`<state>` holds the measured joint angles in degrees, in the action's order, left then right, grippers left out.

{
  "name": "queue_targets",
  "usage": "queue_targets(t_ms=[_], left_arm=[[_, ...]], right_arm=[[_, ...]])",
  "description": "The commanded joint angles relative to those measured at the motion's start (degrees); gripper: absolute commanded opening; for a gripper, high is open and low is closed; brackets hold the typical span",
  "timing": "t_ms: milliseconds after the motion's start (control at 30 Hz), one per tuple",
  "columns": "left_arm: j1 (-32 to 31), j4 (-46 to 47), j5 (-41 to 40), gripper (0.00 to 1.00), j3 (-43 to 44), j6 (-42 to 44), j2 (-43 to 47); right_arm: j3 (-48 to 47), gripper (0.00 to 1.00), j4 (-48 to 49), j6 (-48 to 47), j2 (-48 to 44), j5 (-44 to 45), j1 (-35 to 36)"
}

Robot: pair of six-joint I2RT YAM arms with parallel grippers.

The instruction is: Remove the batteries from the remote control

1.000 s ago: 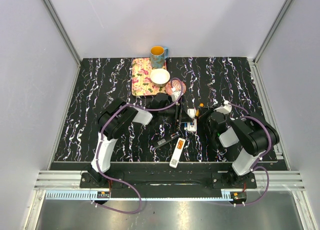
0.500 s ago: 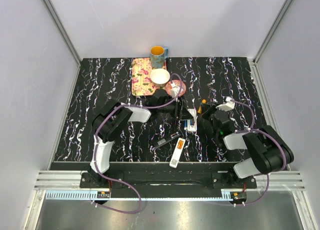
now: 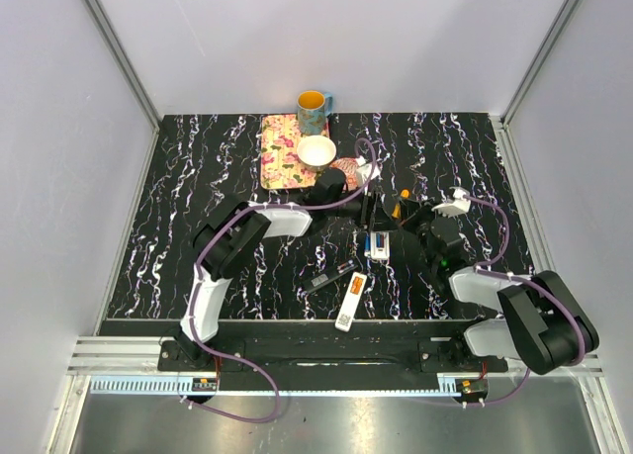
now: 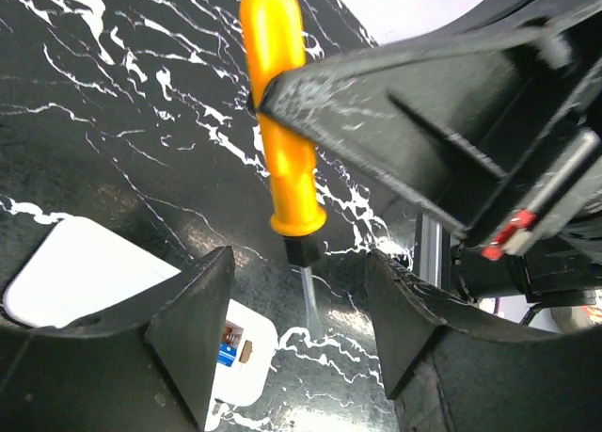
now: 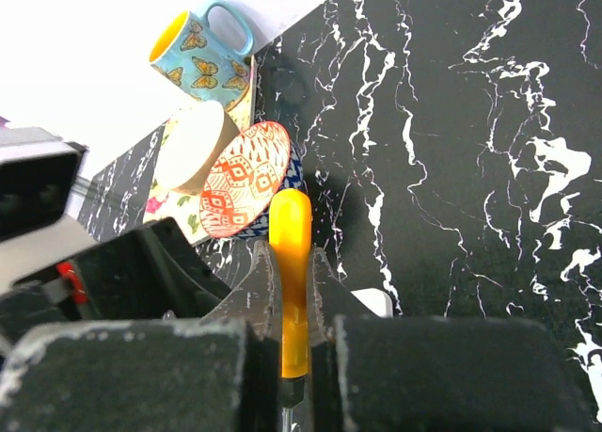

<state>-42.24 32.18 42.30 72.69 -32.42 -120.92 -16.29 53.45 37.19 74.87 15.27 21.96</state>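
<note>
A white remote control lies mid-table with its battery bay open, and a blue battery shows inside. My left gripper hangs open just above its end, nothing gripped between the fingers; the top view has it just beyond the remote's far end. My right gripper is shut on the orange handle of a screwdriver, whose metal shaft points down to the table beside the remote, between my left fingers. From above, the right gripper is right of the remote.
A long white piece and a black remote lie nearer the front edge. At the back are a butterfly mug, a cream bowl, a patterned bowl and a floral tray.
My left gripper has shifted right, over the remote's far end, and its jaws have spread. The right arm's elbow has swung out to the lower right while it keeps the screwdriver.
</note>
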Motion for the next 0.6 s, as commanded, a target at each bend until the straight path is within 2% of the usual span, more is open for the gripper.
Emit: queue_targets(t_ms=[0, 100, 133, 200, 233, 267, 400, 433, 467, 533, 567], left_arm=[[-0.3, 0.4, 1.7, 0.59, 2.4, 0.3, -1.7], [-0.7, 1.4, 2.4, 0.50, 2.5, -0.1, -2.1], [-0.7, 1.6, 2.6, 0.35, 2.6, -0.2, -2.0], [-0.7, 1.8, 2.3, 0.17, 2.4, -0.3, -1.7], [-0.7, 2.0, 2.1, 0.00, 1.8, -0.1, -0.8], [-0.6, 1.7, 1.2, 0.00, 1.4, 0.6, -0.3], [-0.4, -1.6, -2.2, 0.00, -1.6, 5.4, 3.1], [-0.3, -3.8, -2.9, 0.00, -2.0, 6.4, 4.3], [-0.1, -4.7, -4.2, 0.00, -2.9, 8.0, 4.9], [0.0, -7.1, -5.6, 0.00, -3.9, 9.5, 7.0], [0.1, -8.0, -7.3, 0.00, -4.9, 11.1, 7.8]], right_arm=[[-0.9, 0.00, -0.3, 1.5, -2.5, -1.4, -0.3], [-1.2, 0.00, -0.7, 2.4, -3.1, -2.0, -0.3], [-1.2, 0.00, -0.7, 2.4, -3.1, -2.3, -0.2], [-1.5, 0.00, -1.5, 2.7, -3.1, -3.3, -0.3], [-1.7, 0.00, -2.1, 2.7, -3.2, -3.7, -0.3], [-2.5, 0.00, -3.1, 2.6, -3.5, -4.3, -0.3], [-7.7, 0.01, -18.0, 1.3, -5.4, -5.8, -0.3], [-8.4, 0.08, -19.2, 1.0, -6.3, -5.9, -0.3], [-9.1, 0.21, -19.9, 0.4, -6.8, -6.9, -0.2], [-9.6, 0.34, -21.3, -0.6, -8.6, -8.6, -0.6], [-10.7, 0.45, -22.1, -1.2, -9.1, -10.1, -0.6]])
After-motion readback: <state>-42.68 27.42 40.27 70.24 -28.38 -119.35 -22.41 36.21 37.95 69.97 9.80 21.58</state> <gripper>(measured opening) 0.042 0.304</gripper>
